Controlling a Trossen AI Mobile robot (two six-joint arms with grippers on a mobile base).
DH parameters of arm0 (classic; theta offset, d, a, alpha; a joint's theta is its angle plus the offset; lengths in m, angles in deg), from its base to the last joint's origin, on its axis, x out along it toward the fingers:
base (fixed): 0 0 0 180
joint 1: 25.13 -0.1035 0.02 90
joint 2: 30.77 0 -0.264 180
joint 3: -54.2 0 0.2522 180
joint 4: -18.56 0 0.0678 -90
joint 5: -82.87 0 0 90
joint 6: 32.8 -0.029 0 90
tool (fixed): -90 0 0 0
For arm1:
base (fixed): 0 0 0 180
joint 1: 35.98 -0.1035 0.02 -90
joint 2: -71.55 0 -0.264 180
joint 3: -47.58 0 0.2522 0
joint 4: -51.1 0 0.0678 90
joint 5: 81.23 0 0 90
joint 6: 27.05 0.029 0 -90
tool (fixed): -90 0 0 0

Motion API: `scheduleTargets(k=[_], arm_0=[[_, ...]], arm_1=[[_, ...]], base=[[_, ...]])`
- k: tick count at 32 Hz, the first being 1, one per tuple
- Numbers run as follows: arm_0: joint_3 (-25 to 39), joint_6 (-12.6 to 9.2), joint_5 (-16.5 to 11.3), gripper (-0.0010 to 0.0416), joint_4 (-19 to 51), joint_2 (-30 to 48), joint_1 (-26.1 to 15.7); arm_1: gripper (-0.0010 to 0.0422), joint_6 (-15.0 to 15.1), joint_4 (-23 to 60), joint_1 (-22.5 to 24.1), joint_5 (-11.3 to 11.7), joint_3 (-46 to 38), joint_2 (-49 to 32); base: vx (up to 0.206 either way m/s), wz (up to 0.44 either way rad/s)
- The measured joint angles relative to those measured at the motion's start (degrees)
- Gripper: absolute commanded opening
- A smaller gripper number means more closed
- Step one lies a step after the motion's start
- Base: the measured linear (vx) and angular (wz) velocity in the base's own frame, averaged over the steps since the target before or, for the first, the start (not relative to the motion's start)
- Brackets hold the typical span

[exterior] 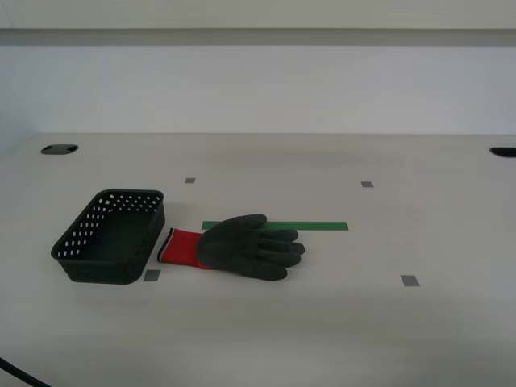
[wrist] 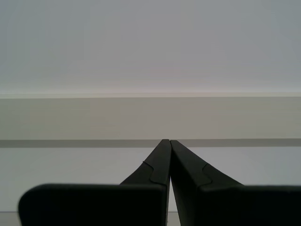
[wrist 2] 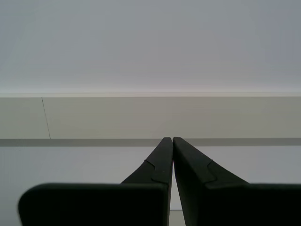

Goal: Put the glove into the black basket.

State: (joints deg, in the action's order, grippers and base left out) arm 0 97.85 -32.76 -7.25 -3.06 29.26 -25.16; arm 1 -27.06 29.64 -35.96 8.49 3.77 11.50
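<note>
Pale table, black basket empty, glove beside it, both tools together.

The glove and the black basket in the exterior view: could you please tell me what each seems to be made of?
The glove: seemingly knit fabric, a red cuff and a matte dark grey, probably rubbery coating over hand and fingers; it lies limp. The black basket: likely moulded plastic, rigid sloped walls pierced by even rows of round holes, slightly glossy.

One glove; one black basket; one green tape strip; four grey tape squares.
</note>
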Motion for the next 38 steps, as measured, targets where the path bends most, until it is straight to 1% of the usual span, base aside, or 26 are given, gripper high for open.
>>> scheduleTargets(k=[38], arm_0=[[0.00,0.00,0.00,0.0001,0.00,0.00,0.02]], arm_1=[[0.0000,0.00,0.00,0.00,0.00,0.00,0.00]], base=[[0.000,0.000]])
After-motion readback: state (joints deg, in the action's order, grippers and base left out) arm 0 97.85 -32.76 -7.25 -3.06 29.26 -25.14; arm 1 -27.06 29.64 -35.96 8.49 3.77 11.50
